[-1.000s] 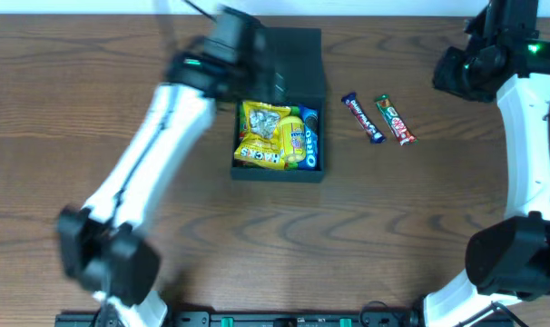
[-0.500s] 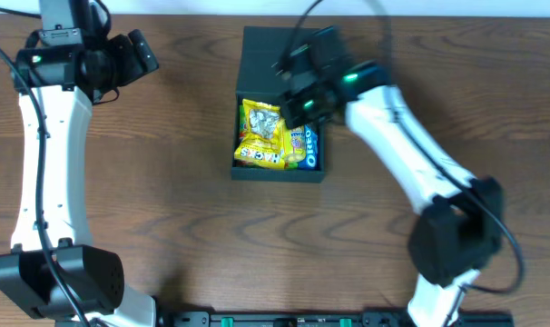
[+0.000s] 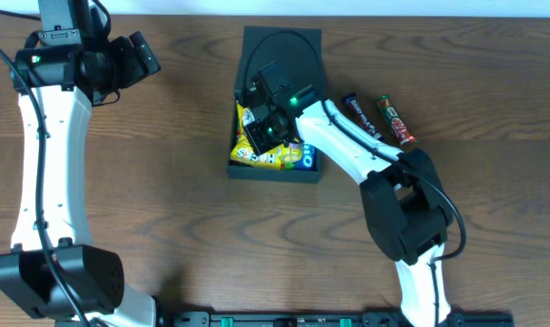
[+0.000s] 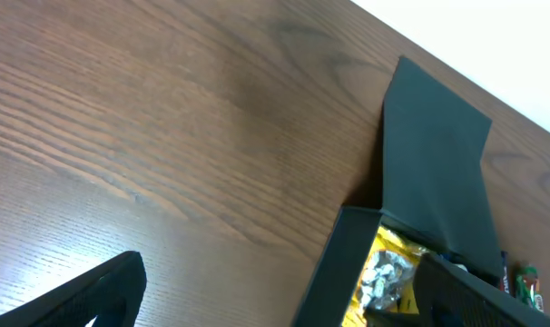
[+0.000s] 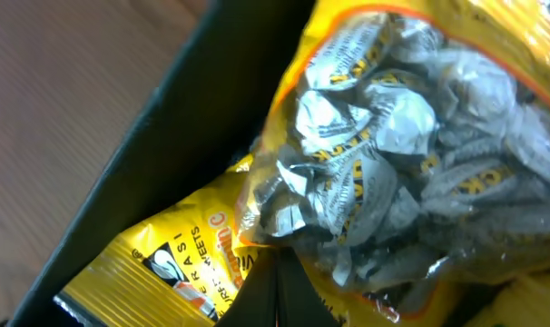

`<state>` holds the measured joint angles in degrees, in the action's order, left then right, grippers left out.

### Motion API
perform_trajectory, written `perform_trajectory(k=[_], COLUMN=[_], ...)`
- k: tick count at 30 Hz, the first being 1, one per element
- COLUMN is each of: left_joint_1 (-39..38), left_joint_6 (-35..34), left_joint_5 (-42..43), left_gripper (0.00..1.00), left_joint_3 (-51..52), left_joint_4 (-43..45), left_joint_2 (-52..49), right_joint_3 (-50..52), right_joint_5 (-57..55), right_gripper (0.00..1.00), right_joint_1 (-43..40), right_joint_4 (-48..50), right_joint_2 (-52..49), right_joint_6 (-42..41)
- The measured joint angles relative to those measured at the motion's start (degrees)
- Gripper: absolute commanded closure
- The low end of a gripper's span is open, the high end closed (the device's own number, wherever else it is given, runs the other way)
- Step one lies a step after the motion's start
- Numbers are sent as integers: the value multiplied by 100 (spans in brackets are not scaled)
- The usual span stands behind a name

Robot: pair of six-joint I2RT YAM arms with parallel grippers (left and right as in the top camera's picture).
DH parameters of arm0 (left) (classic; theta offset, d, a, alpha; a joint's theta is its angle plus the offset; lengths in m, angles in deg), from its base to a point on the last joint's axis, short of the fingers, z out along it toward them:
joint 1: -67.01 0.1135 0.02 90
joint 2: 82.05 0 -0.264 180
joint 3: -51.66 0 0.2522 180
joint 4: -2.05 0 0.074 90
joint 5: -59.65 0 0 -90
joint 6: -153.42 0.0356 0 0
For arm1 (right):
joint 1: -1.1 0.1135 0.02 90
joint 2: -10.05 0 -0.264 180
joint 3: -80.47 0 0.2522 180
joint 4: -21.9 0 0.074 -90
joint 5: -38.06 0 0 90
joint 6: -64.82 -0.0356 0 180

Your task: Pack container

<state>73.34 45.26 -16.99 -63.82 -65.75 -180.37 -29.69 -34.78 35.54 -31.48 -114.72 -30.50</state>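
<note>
Dark teal-green for the container (image 3: 284,45); yellow, silver-flecked for the candy bag (image 5: 393,136); blue for the Oreo pack (image 3: 307,159); brown woodgrain across the surface (image 3: 184,209).

Bench (image 4: 121,118): brown wood grain, smooth, faint sheen. Container (image 4: 438,173): matt dark card, uncoated look. Yellow bag (image 5: 411,191) beneath my right wrist: glossy, crinkled plastic film over silvery foil-wrapped sweets (image 5: 366,100). My arm shells (image 3: 39,163): smooth white plastic, lightly glossy.

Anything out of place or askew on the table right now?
Two things. The dark teal-green cardboard box sits slightly skewed to the table edge. A dark blue snack bar and a green-and-red one lie on the wooden table right of it, not packed. No spill or damage visible.
</note>
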Motion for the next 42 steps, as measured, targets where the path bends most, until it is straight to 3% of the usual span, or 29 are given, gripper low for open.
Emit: perform_trajectory(k=[11,15,16,17,18,20,21,26,30,42], left_joint_1=[0,0,0,0,0,0,-2,-9,-120,-942], left_joint_6=[81,197,216,219,205,192,131,-343,-758,-1390], left_joint_5=[0,160,317,509,723,1200,1401,2173,2424,2566], left_gripper=[5,5,9,32,47,89,94,94,94,94], left_joint_3=[39,640,1056,1445,1803,2739,3130,4638,5167,5329], left_joint_4=[-138,131,378,612,890,1624,1963,3497,4304,4957], left_joint_2=[0,7,7,-4,-4,-20,-35,-70,-70,-190], right_joint_3=[-103,-127,-131,-138,-140,-142,-142,-144,-144,-144], right_joint_5=[240,262,267,273,282,295,297,302,304,295], right_gripper=[99,99,99,99,99,99,99,99,99,99], right_joint_1=[20,13,9,0,-2,-2,-2,-2,-2,-9], right_joint_4=[-284,-249,-229,-208,-199,-190,-190,-192,-192,-133], right_joint_2=[-33,-9,2,9,11,15,17,17,17,20], right_joint_6=[46,50,55,59,61,61,61,61,61,63])
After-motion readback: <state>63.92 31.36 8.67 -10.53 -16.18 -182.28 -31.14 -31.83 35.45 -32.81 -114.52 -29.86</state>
